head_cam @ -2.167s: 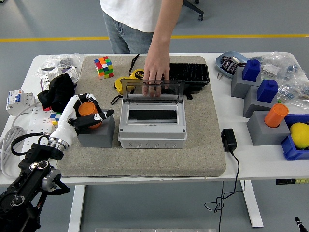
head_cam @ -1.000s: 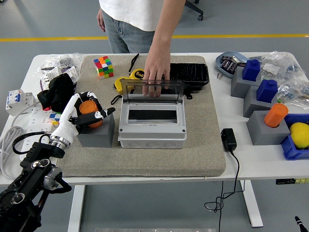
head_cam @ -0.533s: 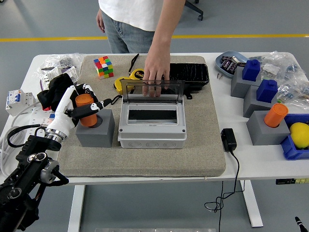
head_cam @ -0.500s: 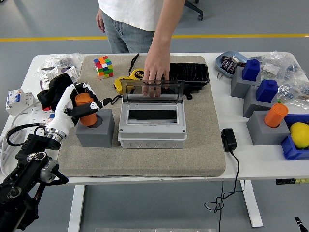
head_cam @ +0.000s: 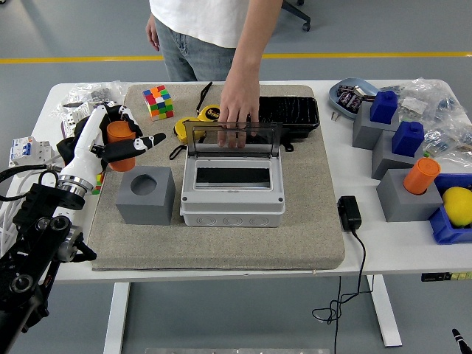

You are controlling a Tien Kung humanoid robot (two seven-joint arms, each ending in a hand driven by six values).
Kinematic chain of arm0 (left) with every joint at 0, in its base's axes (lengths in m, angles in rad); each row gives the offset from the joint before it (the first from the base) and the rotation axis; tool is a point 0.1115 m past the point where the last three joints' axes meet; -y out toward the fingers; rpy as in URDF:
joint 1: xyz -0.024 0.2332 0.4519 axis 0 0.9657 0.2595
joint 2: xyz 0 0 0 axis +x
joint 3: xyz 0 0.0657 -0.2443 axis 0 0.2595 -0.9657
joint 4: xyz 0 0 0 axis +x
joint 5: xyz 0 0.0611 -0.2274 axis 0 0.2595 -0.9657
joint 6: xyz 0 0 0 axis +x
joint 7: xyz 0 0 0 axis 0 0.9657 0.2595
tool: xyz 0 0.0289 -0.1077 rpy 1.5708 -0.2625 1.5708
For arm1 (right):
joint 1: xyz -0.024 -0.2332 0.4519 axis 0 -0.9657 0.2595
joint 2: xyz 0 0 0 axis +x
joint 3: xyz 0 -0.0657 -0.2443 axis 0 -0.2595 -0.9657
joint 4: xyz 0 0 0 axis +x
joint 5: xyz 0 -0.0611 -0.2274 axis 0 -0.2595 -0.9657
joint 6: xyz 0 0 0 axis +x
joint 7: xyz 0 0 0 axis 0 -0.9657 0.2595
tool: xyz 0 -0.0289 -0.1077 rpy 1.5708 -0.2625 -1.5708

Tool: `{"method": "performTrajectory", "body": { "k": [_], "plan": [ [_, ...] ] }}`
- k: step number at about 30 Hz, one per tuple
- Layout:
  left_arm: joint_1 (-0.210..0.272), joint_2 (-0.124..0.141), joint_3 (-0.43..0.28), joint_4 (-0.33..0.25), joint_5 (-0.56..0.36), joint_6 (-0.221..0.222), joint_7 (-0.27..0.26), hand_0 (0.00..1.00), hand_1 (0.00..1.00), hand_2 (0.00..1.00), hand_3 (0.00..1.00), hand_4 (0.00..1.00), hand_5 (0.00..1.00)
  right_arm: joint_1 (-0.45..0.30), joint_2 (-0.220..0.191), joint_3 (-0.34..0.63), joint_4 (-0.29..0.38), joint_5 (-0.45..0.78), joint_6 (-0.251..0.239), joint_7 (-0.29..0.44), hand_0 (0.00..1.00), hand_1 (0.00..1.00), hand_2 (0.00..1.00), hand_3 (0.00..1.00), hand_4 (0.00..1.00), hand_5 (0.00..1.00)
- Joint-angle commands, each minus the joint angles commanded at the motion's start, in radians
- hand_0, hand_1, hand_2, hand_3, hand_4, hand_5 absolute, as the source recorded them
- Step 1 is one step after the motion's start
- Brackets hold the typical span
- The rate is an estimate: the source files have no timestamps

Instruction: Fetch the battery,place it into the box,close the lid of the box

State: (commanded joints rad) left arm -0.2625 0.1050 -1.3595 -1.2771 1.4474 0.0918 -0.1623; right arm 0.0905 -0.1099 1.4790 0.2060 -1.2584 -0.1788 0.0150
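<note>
Gripping the orange battery (head_cam: 119, 144), the left robot hand (head_cam: 110, 140) holds it above the mat (head_cam: 221, 243) near the tabletop's (head_cam: 383, 251) left edge, clear of the grey block (head_cam: 146, 195). At the far edge, a person's hand (head_cam: 240, 110) holds the box (head_cam: 232, 193) lid (head_cam: 232, 137) upright.

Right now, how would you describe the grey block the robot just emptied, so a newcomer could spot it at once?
Start at the beige mat in the middle of the white table. Just left of the open grey box stands a grey block, below the left hand holding the orange battery. Unlike the grey blocks on the right, its round socket is empty.
</note>
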Motion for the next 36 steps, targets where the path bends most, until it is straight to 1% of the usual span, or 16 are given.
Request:
{"method": "performTrajectory", "body": {
  "k": [2,3,4,9,10,11,13,16,20,21,23,26,27,33,34,36],
  "plan": [
    [-0.005,0.005,0.002,-0.023,0.068,0.023,0.012,0.052,0.035,0.079,0.060,0.998,0.005,0.002,-0.001,0.001,0.000,-0.001,0.000,0.000,0.863,0.848,0.801,0.822,0.998,0.998],
    [-0.006,0.007,0.004,-0.035,0.099,0.032,0.017,0.045,0.015,0.065,0.042,0.998,0.104,0.002,-0.001,0.002,0.000,-0.002,0.000,0.000,0.864,0.848,0.801,0.822,0.998,0.998],
    [-0.008,0.009,0.006,-0.062,0.139,0.061,0.031,0.045,0.015,0.065,0.042,0.998,0.104,0.003,-0.001,0.001,0.001,-0.001,0.000,0.000,0.864,0.848,0.801,0.822,0.998,0.998],
    [-0.012,0.019,0.029,-0.156,0.296,0.170,0.074,0.045,0.015,0.065,0.042,0.998,0.104,0.004,-0.002,0.007,0.000,-0.005,0.001,-0.001,0.864,0.848,0.801,0.822,0.998,0.998],
    [-0.013,0.024,0.038,-0.170,0.326,0.183,0.083,0.038,0.002,0.042,0.027,0.998,0.285,0.004,-0.002,0.007,0.000,-0.005,0.001,-0.001,0.863,0.848,0.801,0.821,0.998,0.998],
    [-0.013,0.029,0.048,-0.193,0.369,0.198,0.093,0.038,0.002,0.042,0.027,0.998,0.285,0.004,-0.003,0.007,0.001,-0.004,0.001,-0.001,0.863,0.848,0.801,0.821,0.998,0.998],
    [-0.016,0.040,0.067,-0.232,0.446,0.208,0.122,0.038,0.002,0.042,0.027,0.998,0.285,0.005,-0.004,0.008,0.001,-0.005,0.001,-0.001,0.863,0.848,0.801,0.821,0.998,0.998],
    [-0.027,0.057,0.098,-0.293,0.563,0.192,0.185,0.035,0.002,0.042,0.025,0.998,0.316,0.009,-0.007,0.011,0.002,-0.007,0.000,-0.001,0.863,0.848,0.801,0.822,0.998,0.998],
    [-0.039,0.069,0.119,-0.344,0.715,0.174,0.237,0.035,0.002,0.042,0.025,0.998,0.316,0.011,-0.011,0.018,0.002,-0.013,0.000,-0.001,0.863,0.848,0.801,0.822,0.998,0.998],
    [-0.045,0.072,0.125,-0.358,0.748,0.167,0.248,0.034,0.002,0.042,0.027,0.991,0.349,0.012,-0.011,0.021,0.001,-0.016,0.001,-0.002,0.863,0.848,0.801,0.821,0.998,0.998],
    [-0.054,0.076,0.136,-0.374,0.782,0.155,0.262,0.034,0.002,0.042,0.027,0.991,0.349,0.012,-0.012,0.027,0.000,-0.021,0.001,-0.002,0.863,0.848,0.801,0.821,0.998,0.998],
    [-0.069,0.083,0.169,-0.382,0.784,0.144,0.274,0.034,0.002,0.042,0.027,0.991,0.349,0.014,-0.014,0.030,0.000,-0.024,0.000,-0.003,0.863,0.848,0.801,0.821,0.998,0.998],
    [-0.072,0.084,0.179,-0.383,0.783,0.142,0.276,0.034,0.002,0.035,0.016,0.860,0.487,0.014,-0.014,0.031,0.001,-0.024,0.000,-0.003,0.863,0.848,0.801,0.821,0.998,0.998],
    [-0.094,0.082,0.246,-0.372,0.802,0.121,0.301,0.034,0.002,0.035,0.016,0.860,0.487,0.016,-0.019,0.034,0.002,-0.026,-0.002,-0.003,0.863,0.848,0.801,0.821,0.998,0.998],
    [-0.098,0.081,0.256,-0.368,0.803,0.118,0.304,0.036,0.002,0.036,0.017,0.838,0.486,0.016,-0.019,0.035,0.002,-0.027,-0.002,-0.003,0.863,0.848,0.801,0.821,0.998,0.998],
    [-0.104,0.079,0.278,-0.361,0.802,0.113,0.309,0.036,0.002,0.036,0.017,0.838,0.486,0.017,-0.022,0.038,0.001,-0.029,-0.002,-0.003,0.863,0.848,0.801,0.821,0.998,0.998]
  ]
}}
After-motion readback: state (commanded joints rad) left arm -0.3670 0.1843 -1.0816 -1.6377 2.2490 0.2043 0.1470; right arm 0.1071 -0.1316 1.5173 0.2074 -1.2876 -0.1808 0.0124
